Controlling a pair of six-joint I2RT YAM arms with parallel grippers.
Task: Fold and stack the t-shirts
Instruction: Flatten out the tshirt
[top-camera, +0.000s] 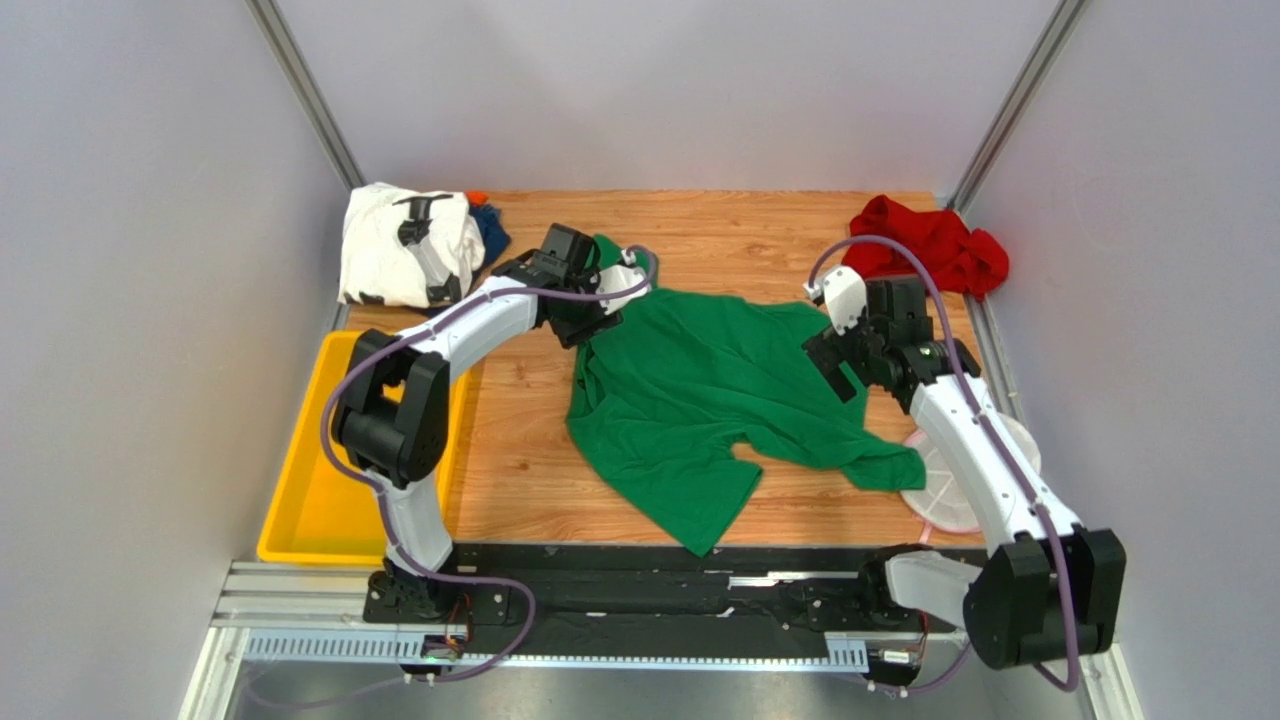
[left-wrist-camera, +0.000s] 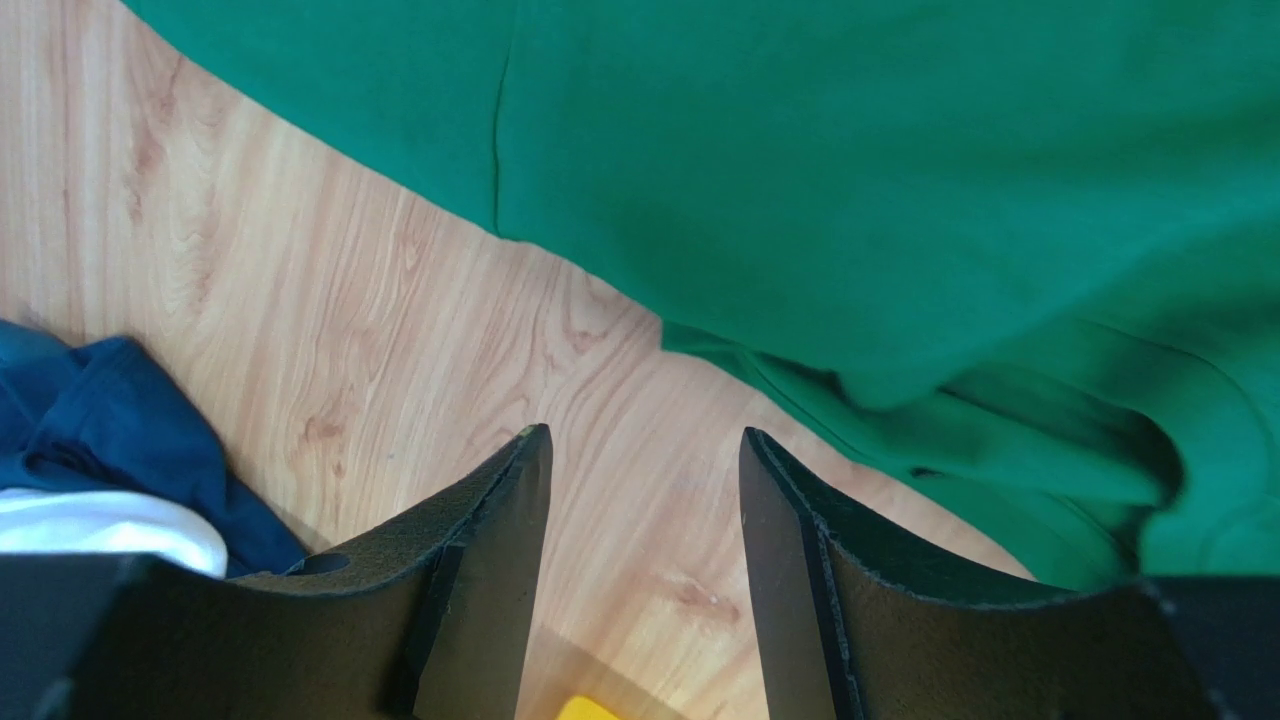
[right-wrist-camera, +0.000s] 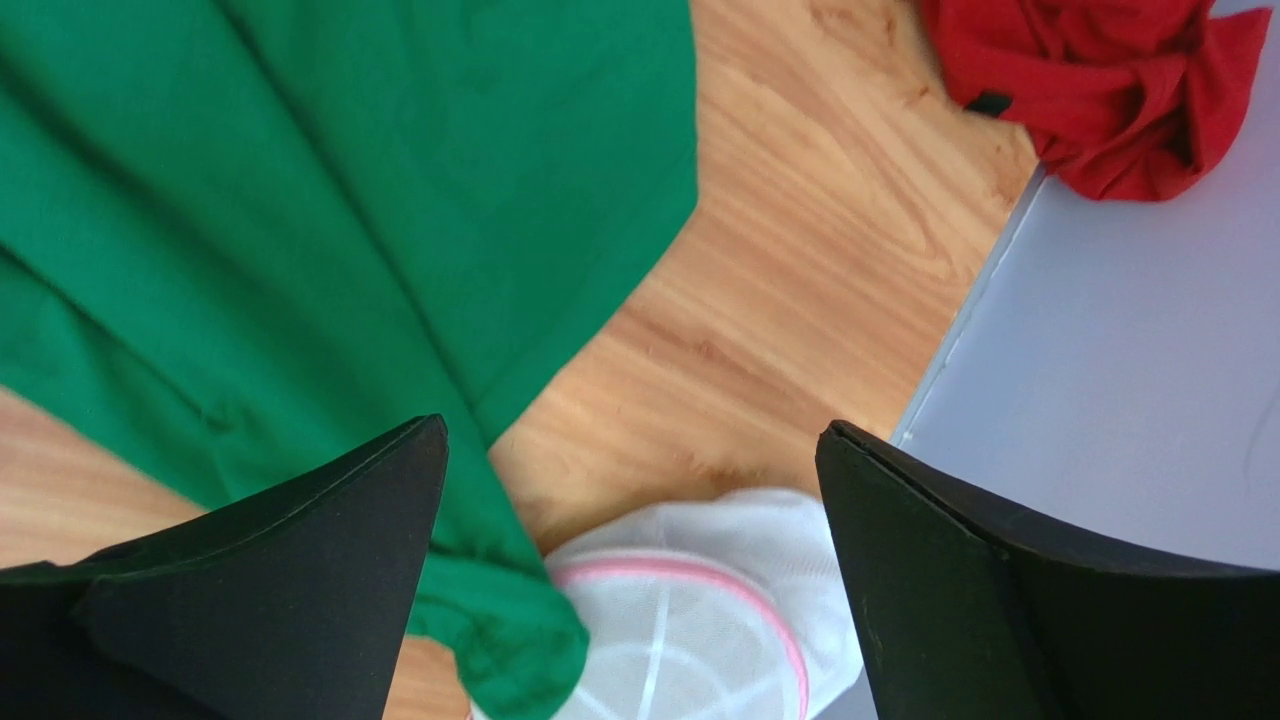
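The bright green t-shirt (top-camera: 706, 398) lies spread and rumpled on the middle of the wooden table; it also shows in the left wrist view (left-wrist-camera: 902, 195) and the right wrist view (right-wrist-camera: 301, 210). The white t-shirt with black print (top-camera: 403, 243) lies folded at the back left, on the dark blue one (top-camera: 492, 233), whose edge shows in the left wrist view (left-wrist-camera: 105, 428). The red t-shirt (top-camera: 929, 243) is crumpled at the back right and shows in the right wrist view (right-wrist-camera: 1112, 75). My left gripper (left-wrist-camera: 643, 443) is open above the bare table by the green shirt's far left edge. My right gripper (right-wrist-camera: 631, 435) is wide open above its right edge.
A yellow plastic tray (top-camera: 308, 495) sits at the left edge of the table. A round white-and-pink mesh basket (top-camera: 962, 473) lies at the right under my right arm, also in the right wrist view (right-wrist-camera: 706, 630). Grey walls enclose the table.
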